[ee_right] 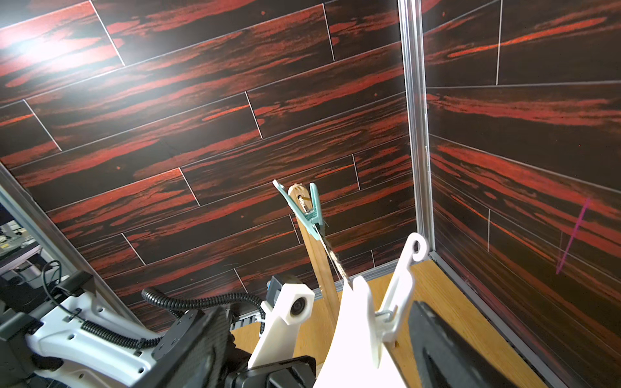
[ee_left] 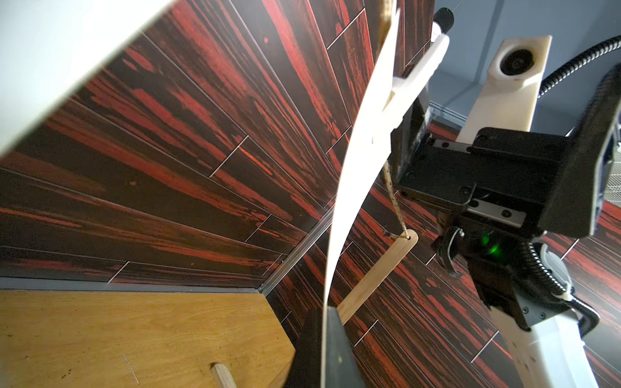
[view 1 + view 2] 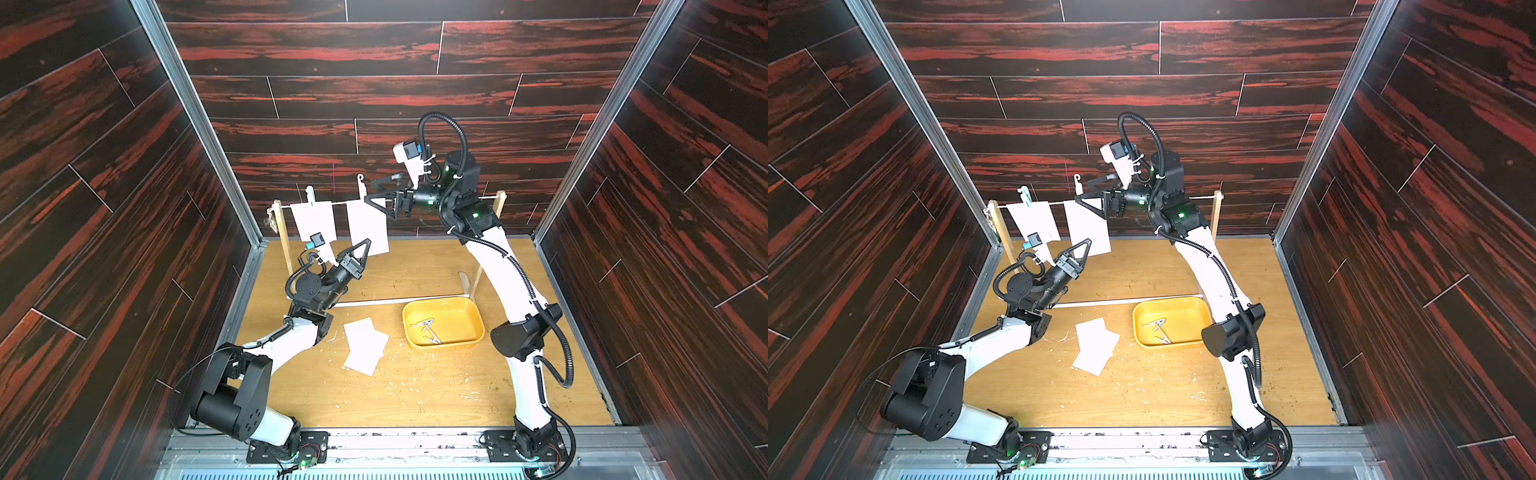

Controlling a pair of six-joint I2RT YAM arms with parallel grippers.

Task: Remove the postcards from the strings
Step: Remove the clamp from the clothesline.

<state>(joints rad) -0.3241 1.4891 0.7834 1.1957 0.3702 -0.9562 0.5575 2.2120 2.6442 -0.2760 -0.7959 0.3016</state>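
Two white postcards hang from the string (image 3: 340,203) at the back, and two more lie on the table (image 3: 365,345). A teal clothespin (image 3: 309,194) pins the left hanging postcard (image 3: 313,222). A white clothespin (image 3: 361,185) pins the right hanging postcard (image 3: 368,226). My left gripper (image 3: 365,245) is shut on that right postcard's lower edge; the left wrist view shows the postcard (image 2: 356,161) edge-on and bowed. My right gripper (image 3: 370,192) is open, its jaws on either side of the white clothespin (image 1: 400,289) and the postcard's top (image 1: 353,329).
A yellow tray (image 3: 473,316) holding clothespins sits on the table's right side. The string's frame has two wooden uprights (image 3: 284,241) (image 3: 500,203) and a white base rod (image 3: 399,300). Dark walls close in on three sides. Small scraps litter the wooden table.
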